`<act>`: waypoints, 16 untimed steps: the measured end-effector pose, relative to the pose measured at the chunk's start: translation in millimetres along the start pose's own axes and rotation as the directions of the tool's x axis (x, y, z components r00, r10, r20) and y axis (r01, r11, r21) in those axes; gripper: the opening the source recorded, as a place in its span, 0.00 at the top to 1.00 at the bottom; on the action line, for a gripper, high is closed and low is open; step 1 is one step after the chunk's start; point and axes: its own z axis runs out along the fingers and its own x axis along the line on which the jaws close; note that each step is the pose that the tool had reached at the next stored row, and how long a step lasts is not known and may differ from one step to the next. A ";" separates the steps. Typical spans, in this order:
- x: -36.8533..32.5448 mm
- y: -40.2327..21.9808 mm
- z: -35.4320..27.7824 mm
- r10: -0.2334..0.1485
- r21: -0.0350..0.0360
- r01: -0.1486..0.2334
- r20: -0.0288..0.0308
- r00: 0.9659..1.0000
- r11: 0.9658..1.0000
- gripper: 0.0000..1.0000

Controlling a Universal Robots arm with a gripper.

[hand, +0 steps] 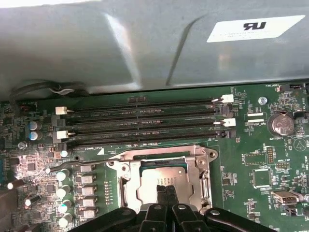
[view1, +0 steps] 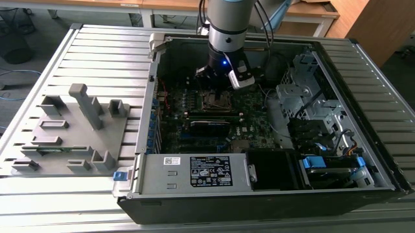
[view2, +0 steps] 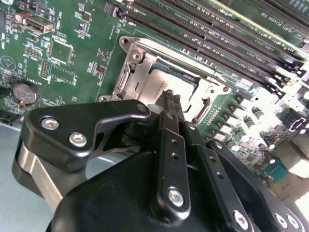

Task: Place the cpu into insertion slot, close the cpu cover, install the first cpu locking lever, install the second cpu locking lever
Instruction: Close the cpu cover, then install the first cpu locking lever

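Observation:
The cpu [hand: 153,182] lies in the insertion slot [view1: 217,100], its silvery top [view2: 155,86] showing through the window of the cpu cover [hand: 203,166]. The cover's frame [view2: 140,57] lies flat over the socket. A thin wire locking lever [hand: 77,166] sticks out sideways from the socket's corner. My gripper [hand: 166,189] is shut with nothing between its fingers. Its tips [view2: 170,96] sit close over the cpu's top; I cannot tell whether they touch it. In the exterior view the gripper [view1: 214,82] hangs inside the open case, just above the socket.
Long black memory slots [hand: 145,121] run beside the socket, and a coin battery [hand: 280,124] sits on the green board. The case wall [hand: 145,43] rises close behind. A drive cage [view1: 304,92], a power supply [view1: 207,172] and a grey fixture rack [view1: 71,131] show in the exterior view.

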 end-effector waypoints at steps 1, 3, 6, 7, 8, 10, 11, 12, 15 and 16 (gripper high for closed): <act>0.0 0.0 -0.9 0.000 0.000 0.000 0.000 1.000 1.000 0.89; 0.0 0.1 -1.4 0.000 0.000 0.000 0.000 1.000 1.000 0.89; -0.1 0.1 -4.3 0.000 0.000 0.000 0.000 1.000 1.000 0.89; 0.0 0.1 -4.4 0.000 0.000 0.000 0.000 1.000 1.000 0.89; -0.1 0.1 -4.5 0.000 0.000 0.000 0.000 1.000 1.000 0.89; 0.0 0.1 -5.2 0.000 0.000 0.000 0.000 1.000 1.000 0.89; 0.0 0.2 -5.5 0.000 0.000 0.000 0.000 1.000 1.000 0.89; -0.1 0.2 -5.5 0.000 0.000 0.000 0.000 1.000 1.000 0.89; -0.1 0.2 -5.8 0.000 0.000 0.000 0.000 1.000 1.000 0.89; -0.1 0.2 -5.9 0.000 0.000 0.000 0.000 1.000 1.000 0.89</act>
